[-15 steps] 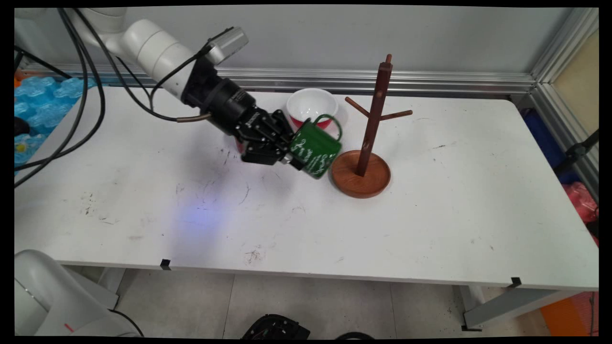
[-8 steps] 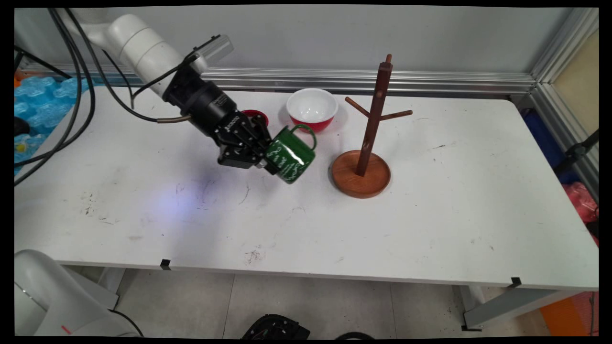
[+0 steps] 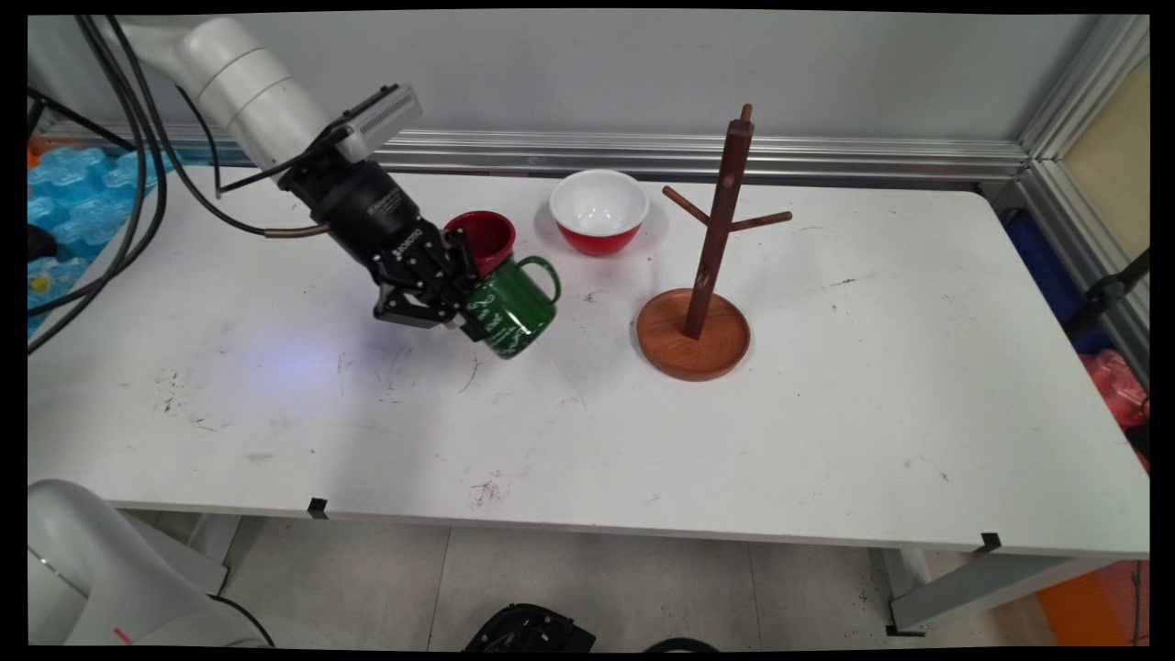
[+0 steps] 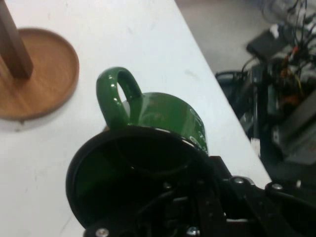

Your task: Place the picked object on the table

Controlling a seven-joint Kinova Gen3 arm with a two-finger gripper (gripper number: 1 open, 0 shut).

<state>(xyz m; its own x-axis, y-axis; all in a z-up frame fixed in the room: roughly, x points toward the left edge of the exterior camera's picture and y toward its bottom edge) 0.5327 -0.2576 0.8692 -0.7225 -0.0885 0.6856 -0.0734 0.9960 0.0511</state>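
Fingers of black metal are closed on the rim of a glossy green mug, which is held tilted above the worktop with its open mouth turned toward the hand. In the hand view the mug's dark round opening fills the lower frame, and its looped handle is seen pointing away from the camera. White lettering is printed on the mug's smooth curved side. A red cup is seen just behind the mug, toward the worktop's far edge; whether the two touch cannot be told. A round bowl, red outside and white inside, stands farther along near the far edge. A brown wooden mug tree, with a round dished base, a square upright post and thin angled pegs, stands well apart toward the right edge. The worktop's white surface is scuffed with dark marks.
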